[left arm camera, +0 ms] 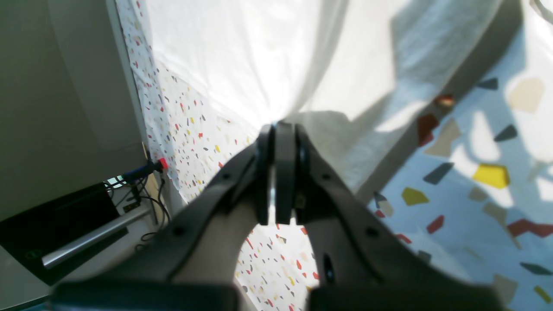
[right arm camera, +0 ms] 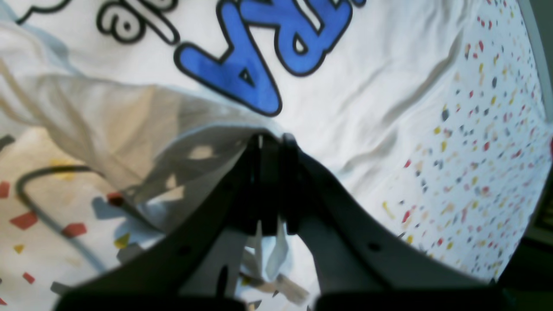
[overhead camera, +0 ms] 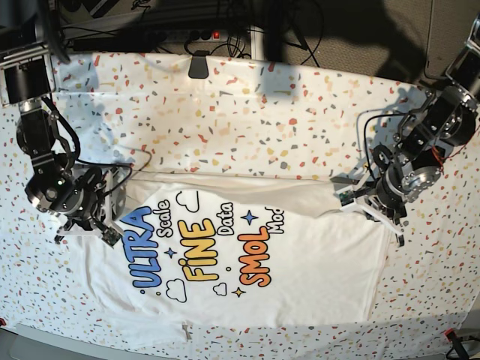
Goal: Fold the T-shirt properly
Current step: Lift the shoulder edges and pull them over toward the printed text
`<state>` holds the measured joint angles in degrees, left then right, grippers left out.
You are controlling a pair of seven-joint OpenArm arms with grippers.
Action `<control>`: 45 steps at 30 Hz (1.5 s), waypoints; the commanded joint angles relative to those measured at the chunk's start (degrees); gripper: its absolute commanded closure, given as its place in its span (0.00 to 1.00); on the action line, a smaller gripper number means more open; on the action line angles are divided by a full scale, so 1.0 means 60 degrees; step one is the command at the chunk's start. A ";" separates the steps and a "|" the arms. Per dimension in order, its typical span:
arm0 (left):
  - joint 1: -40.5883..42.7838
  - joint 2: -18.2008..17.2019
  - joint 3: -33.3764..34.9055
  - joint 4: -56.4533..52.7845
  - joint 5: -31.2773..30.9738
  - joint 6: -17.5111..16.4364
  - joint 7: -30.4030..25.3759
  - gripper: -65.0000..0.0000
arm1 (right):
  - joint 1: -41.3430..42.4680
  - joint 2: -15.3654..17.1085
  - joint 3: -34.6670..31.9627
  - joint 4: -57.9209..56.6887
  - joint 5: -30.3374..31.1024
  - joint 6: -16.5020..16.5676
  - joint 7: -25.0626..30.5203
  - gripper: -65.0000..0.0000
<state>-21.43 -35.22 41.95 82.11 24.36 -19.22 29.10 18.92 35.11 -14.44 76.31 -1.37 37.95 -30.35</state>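
The T-shirt [overhead camera: 255, 262] lay print-up on the surface [overhead camera: 247, 112], toward its near edge. In the base view, the right gripper [overhead camera: 112, 223] stood at the shirt's left edge and the left gripper [overhead camera: 358, 196] at its right.

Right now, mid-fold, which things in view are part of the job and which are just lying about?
Part of the job:
- T-shirt, print side up
- left gripper, shut on the T-shirt
- right gripper, shut on the T-shirt

Just lying about:
- speckled table covering
- dark clip at the covering's far edge
- cables behind the table
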 commanded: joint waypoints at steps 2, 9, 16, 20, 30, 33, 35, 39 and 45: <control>-0.0270 -0.0113 -0.0109 -0.0004 0.0109 0.0175 0.0000 1.00 | 0.0630 0.0149 -0.0248 -0.0047 -0.0022 -0.0051 0.0131 1.00; -0.0295 -0.0109 -0.0109 -0.0510 0.0109 0.0175 -0.0040 1.00 | 0.1774 0.0146 -0.1577 -0.0896 -0.0353 -0.0055 0.0412 1.00; -0.0430 0.0164 -0.0109 -0.0510 0.0109 0.0794 0.0007 1.00 | 0.2550 -0.0171 -0.2834 -0.1887 -0.0903 -0.0576 0.0412 1.00; -0.0503 0.0503 -0.0109 -0.0514 0.0109 0.1064 0.0018 1.00 | 0.2648 -0.0557 -0.2849 -0.2226 -0.1446 -0.1151 0.0412 1.00; -0.0590 0.0652 -0.0109 -0.0678 0.0113 0.1064 0.0463 1.00 | 0.2871 -0.0801 -0.2849 -0.2229 -0.2175 -0.2776 0.0189 1.00; -0.0637 0.0659 -0.0109 -0.1093 0.0102 0.1067 0.0426 1.00 | 0.2954 -0.0805 -0.2849 -0.2233 -0.2167 -0.3020 -0.0051 1.00; -0.0634 0.0656 -0.0109 -0.1384 0.0106 0.1067 0.0423 1.00 | 0.2954 -0.0801 -0.2849 -0.2233 -0.2171 -0.3104 -0.0175 1.00; -0.0634 0.0656 -0.0109 -0.1902 0.0109 0.1067 0.0353 1.00 | 0.2954 -0.0801 -0.2849 -0.2229 -0.2178 -0.3719 -0.0357 1.00; -0.0637 0.0659 -0.0109 -0.2127 0.0109 0.1071 -0.0146 1.00 | 0.2951 -0.0801 -0.2849 -0.2229 -0.2171 -0.3832 -0.0361 1.00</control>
<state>-23.64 -30.61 41.95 68.73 24.34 -13.72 28.42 34.59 29.63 -32.03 62.24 -13.41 15.68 -32.93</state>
